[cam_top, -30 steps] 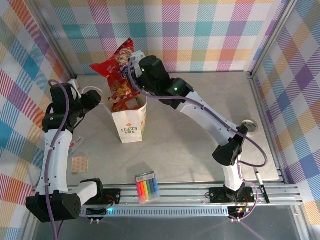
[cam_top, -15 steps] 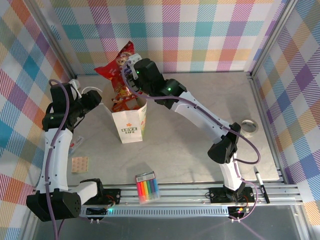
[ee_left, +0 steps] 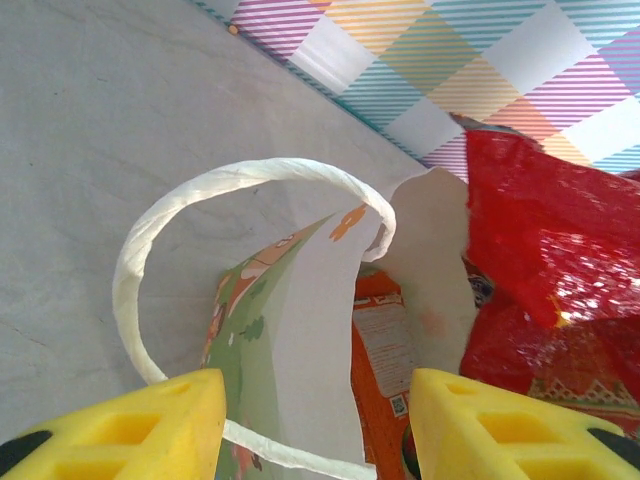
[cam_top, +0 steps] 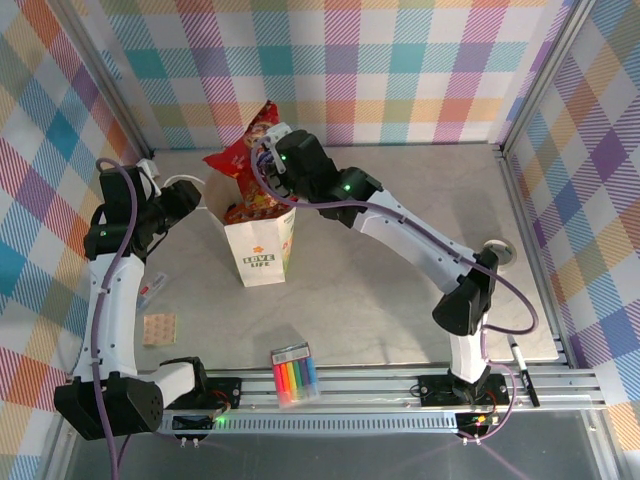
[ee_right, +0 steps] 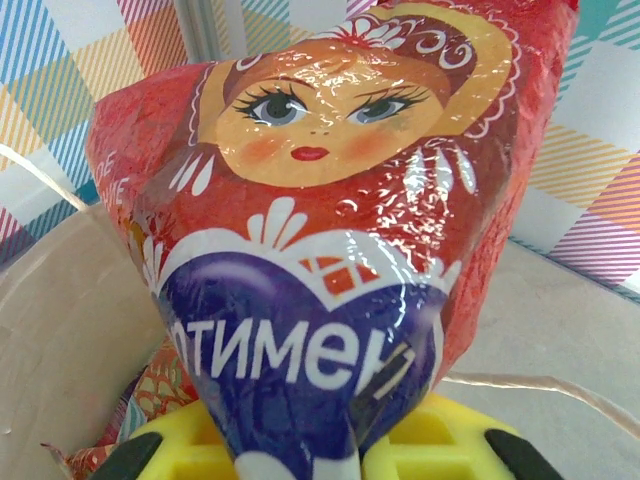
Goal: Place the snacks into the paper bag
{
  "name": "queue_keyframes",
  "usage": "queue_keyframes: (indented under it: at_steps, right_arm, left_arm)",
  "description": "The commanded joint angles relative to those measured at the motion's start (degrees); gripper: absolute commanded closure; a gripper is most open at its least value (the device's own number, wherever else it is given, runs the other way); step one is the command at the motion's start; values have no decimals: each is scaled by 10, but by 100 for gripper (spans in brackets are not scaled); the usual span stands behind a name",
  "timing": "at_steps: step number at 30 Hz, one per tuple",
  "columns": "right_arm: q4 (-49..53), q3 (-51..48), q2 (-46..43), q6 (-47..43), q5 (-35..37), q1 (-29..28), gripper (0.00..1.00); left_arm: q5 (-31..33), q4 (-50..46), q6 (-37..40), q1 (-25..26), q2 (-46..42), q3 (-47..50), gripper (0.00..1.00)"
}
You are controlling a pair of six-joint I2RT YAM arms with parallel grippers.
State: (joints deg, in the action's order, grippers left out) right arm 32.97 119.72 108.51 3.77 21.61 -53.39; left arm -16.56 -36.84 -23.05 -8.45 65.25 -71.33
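1. The task is judged to be near its end. An orange packet (ee_left: 385, 345) is seen inside the paper bag (cam_top: 262, 250), and no loose packet is seen on the table (cam_top: 400, 220). The clear pack of markers (cam_top: 295, 378) near the front rail is not one of the snacks.
2. The purple and teal-and-white packets are not made out. Whether they lie deeper in the bag cannot be told.
3. The large red packet (cam_top: 243, 155) is not yet fully in. It is held over the bag's mouth, and its lower end appears to be just inside the rim. What is left is judged to be lowering it in and letting it go.
4. The right gripper (cam_top: 272, 152) is clenched on the red packet, whose foil is pinched between the yellow fingers (ee_right: 190, 440).
5. The left gripper (cam_top: 195, 200) is placed at the bag's left rim. Its pads (ee_left: 130, 425) stand apart, with the bag's wall and the twisted handle (ee_left: 160, 220) between them, and no pinch on the paper is seen.
6. The red packet's long axis is set steeply. Its top is leaned up and toward the back wall, its lower end is pointed into the bag, and its printed doll face is turned to the right wrist camera.
7. The bag is stood upright with its mouth up, its long axis vertical and its logo side turned to the arms.
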Motion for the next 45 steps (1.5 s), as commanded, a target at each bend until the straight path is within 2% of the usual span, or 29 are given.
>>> queue_keyframes:
  at_steps: [1, 10, 24, 31, 37, 45]
  right_arm:
    - [-95, 9, -54, 4, -5, -6, 100]
    - [-60, 19, -32, 16, -13, -7, 100]
    - [46, 97, 24, -5, -13, -14, 100]
    - [53, 98, 23, -14, 1, -19, 100]
    - [51, 79, 8, -18, 25, -19, 100]
    - [57, 75, -2, -19, 92, -19, 100]
  left_arm:
    - [-7, 16, -9, -9, 1, -1, 49]
    - [-4, 16, -9, -9, 0, -3, 49]
    - [-3, 14, -7, -10, 2, -3, 49]
    - [4, 8, -6, -12, 4, -4, 49]
    - [-4, 4, -12, -26, 12, -2, 49]
    - [-12, 7, -15, -31, 11, -2, 49]
